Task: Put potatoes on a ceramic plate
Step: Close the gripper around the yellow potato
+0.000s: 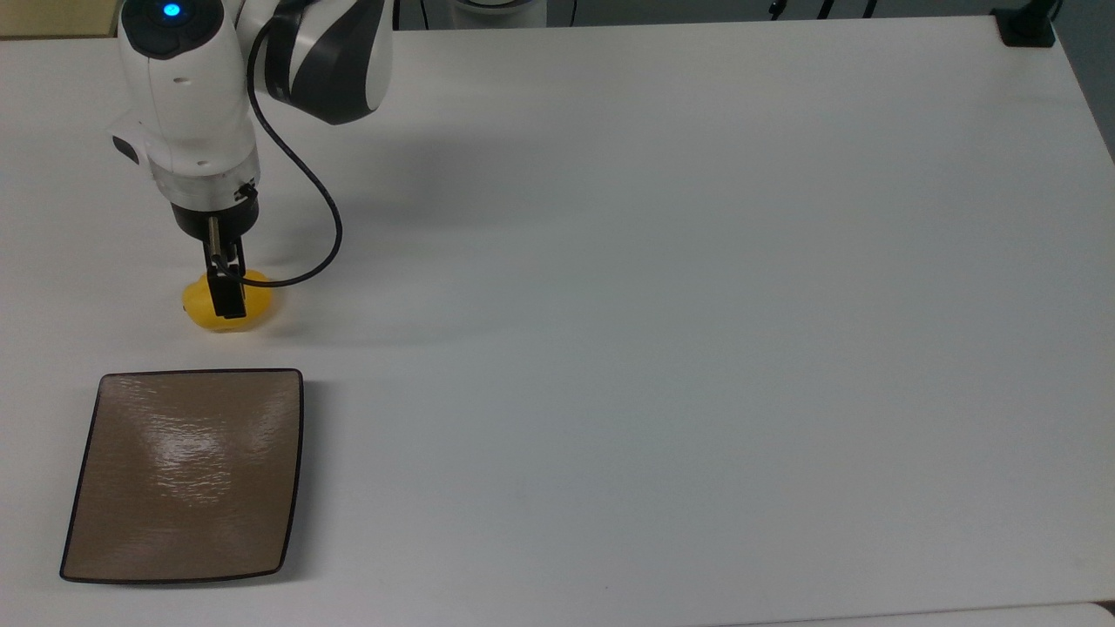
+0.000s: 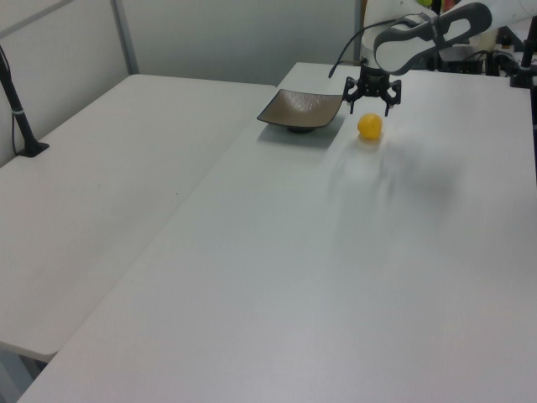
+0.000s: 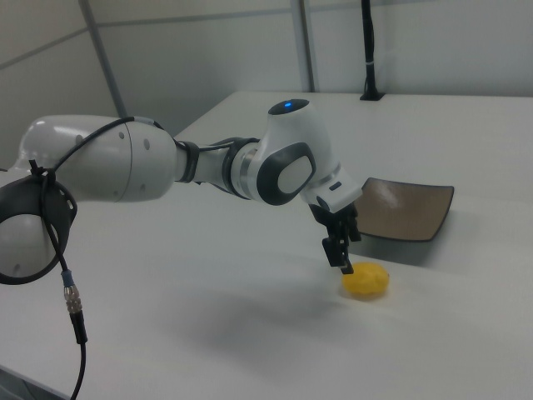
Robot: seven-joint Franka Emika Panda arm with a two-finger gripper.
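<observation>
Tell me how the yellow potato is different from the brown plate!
The potato is bright yellow and lumpy-round; the plate is brown, square and shallow. The potato is much smaller than the plate. The gripper hangs right above the potato, fingers spread, while nothing is over the plate. Both rest on the white table, close together but not touching.

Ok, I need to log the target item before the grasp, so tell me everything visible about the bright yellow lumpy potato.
The bright yellow lumpy potato is a smooth, rounded oval, much smaller than the square glossy brown ceramic plate. It lies on the white table, apart from the plate, just above it in the top view. The black two-finger gripper hangs open directly above it, fingers spread in the left view. They do not touch it.
</observation>
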